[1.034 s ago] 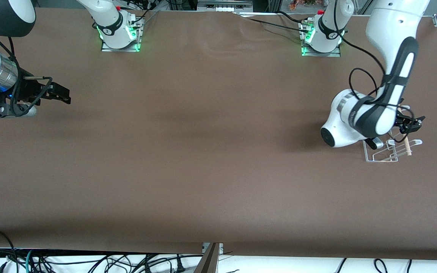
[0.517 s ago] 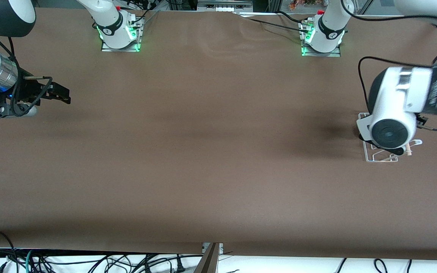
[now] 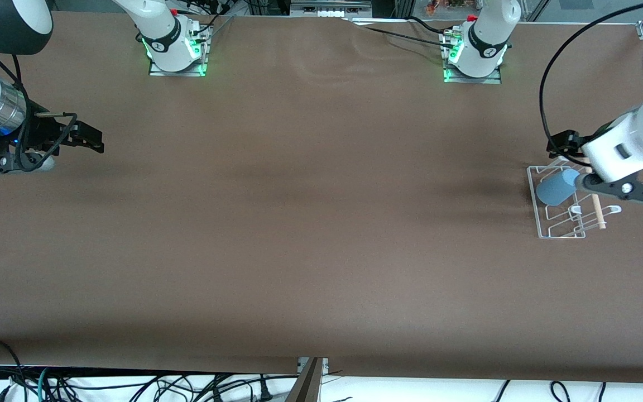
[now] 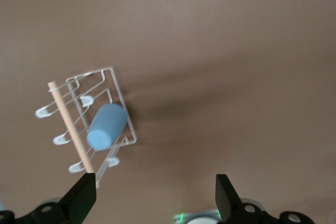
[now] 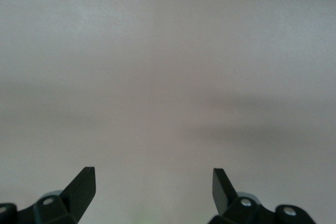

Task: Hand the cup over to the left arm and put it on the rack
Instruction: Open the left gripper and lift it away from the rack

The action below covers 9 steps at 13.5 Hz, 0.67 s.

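The cup (image 3: 557, 187) lies tilted on the rack (image 3: 534, 196), leaning on its wire prongs beside the wooden dowel (image 3: 596, 211), near the counter (image 3: 310, 223) edge at the left arm's end. The left pincer (image 4: 155, 198) hangs over the counter beside the rack, fingers (image 4: 84, 191) spread wide and released, gripping nothing. The right pincer (image 3: 78, 135) waits over the counter near the edge at the right arm's end, its fingers (image 5: 83, 184) likewise apart and empty.

Light-blue cup (image 3: 557, 187) lying tilted on white wire rack (image 3: 545, 233), beside wooden dowel; left arm (image 3: 628, 146) above rack.
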{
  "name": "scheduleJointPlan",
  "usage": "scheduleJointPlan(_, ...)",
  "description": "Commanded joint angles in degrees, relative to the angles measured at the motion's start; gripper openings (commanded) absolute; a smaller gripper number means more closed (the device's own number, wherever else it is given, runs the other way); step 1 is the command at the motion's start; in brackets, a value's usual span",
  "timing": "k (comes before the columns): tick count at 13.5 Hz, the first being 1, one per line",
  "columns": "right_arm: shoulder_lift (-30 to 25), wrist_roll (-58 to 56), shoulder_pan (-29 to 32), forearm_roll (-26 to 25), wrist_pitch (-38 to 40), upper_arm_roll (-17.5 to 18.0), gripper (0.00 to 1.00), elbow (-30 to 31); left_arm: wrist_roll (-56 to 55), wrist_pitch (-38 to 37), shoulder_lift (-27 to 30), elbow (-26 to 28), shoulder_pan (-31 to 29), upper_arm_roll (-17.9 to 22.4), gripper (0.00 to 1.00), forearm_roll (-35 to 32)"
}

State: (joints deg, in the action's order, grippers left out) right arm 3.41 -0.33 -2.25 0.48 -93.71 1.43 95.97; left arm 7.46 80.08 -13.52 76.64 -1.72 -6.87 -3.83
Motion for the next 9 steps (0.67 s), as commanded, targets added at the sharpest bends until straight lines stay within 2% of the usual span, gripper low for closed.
scheduleJointPlan(1, 0.1, -0.8, 0.7, -0.7, 0.7, 0.5, 0.99, -0.3, -5.5, 14.3, 12.0, 20.0, 0.2, 2.0, 1.0, 3.9)
scheduleJointPlan(2, 0.2, -0.8, 0.6, -0.7, 0.7, 0.5, 0.99, -0.3, -11.4, 16.8, 14.0, 22.8, 1.5, 3.2, 1.0, 4.3)
scheduleJointPlan(4, 0.2, -0.8, 0.6, -0.7, 0.7, 0.5, 0.99, -0.3, -18.1, 17.1, 14.0, 22.8, 4.2, 4.5, 1.0, 3.9)
scheduleJointPlan(9, 0.2, -0.8, 0.6, -0.7, 0.6, 0.5, 0.99, -0.3, -15.9, 17.1, 14.0, 22.9, 3.7, 4.5, 1.0, 3.7)
